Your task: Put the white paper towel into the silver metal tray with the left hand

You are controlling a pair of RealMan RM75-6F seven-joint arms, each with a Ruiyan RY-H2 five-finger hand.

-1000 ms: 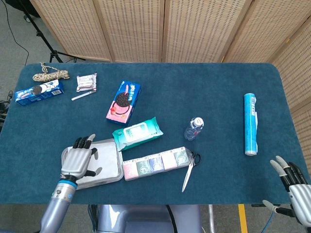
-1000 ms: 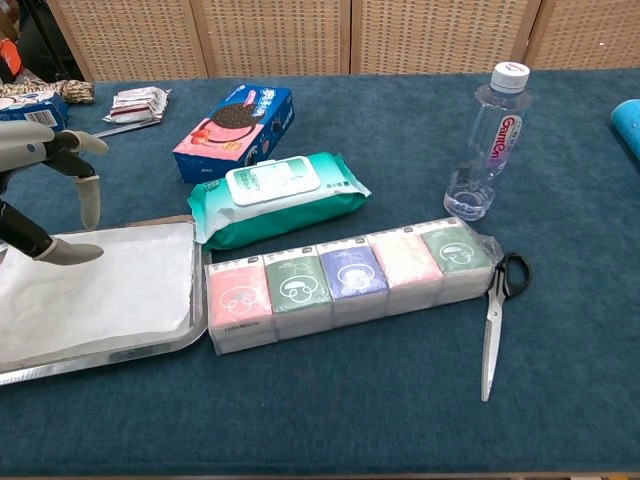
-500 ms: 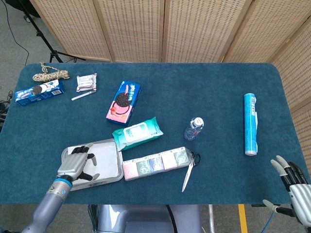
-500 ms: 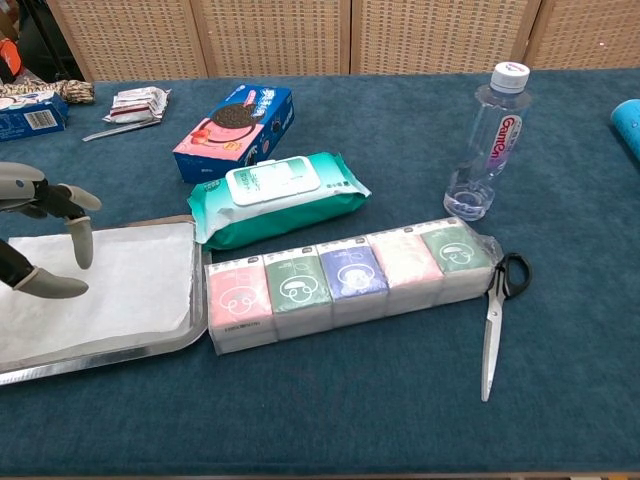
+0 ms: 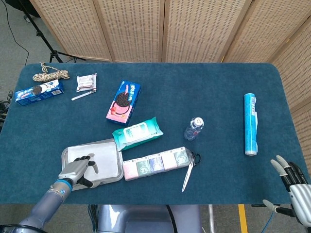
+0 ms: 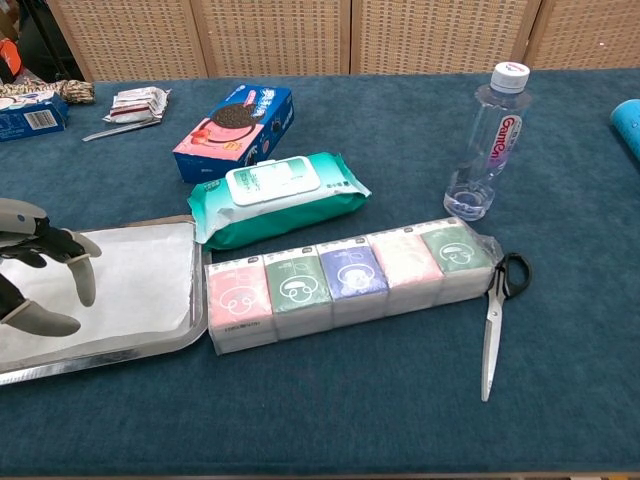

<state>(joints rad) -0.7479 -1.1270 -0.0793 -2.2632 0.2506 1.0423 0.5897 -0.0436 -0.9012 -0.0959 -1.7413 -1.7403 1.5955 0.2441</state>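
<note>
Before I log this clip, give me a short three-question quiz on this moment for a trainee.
1. True or false: the white paper towel lies inside the silver metal tray.
2. Which item touches the tray's right edge nearest the camera in the chest view? A) row of tissue packs B) water bottle C) scissors
3. Fill in: the left robot hand hovers over the ____ with fingers apart, holding nothing.

Key: 1 true; 2 A; 3 tray
</note>
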